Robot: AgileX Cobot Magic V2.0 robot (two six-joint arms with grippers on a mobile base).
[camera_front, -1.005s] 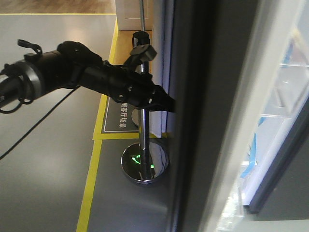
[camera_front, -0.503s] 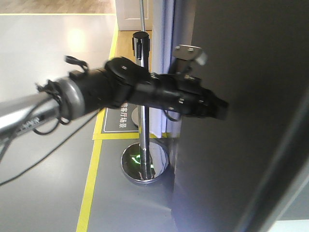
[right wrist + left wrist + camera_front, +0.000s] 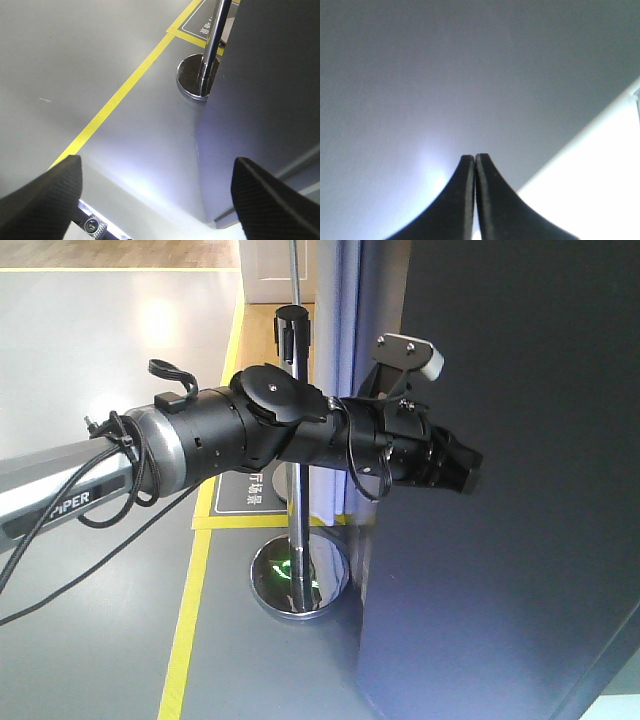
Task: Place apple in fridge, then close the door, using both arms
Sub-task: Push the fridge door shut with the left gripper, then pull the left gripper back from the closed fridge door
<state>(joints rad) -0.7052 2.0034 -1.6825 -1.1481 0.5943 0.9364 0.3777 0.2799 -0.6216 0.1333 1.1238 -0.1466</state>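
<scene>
The door (image 3: 520, 540) is cut off at the top, right and bottom of the front view; the left arm (image 3: 250, 435) is cropped at the left edge. The floor sign (image 3: 238, 502) behind it is partly hidden, with only part of its lettering readable.

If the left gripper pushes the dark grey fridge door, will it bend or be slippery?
Probably stiff: the door looks like a flat, tall panel, so it should swing rather than bend. Its smooth face shows glare in the left wrist view, so the shut left gripper might slide across it.
</scene>
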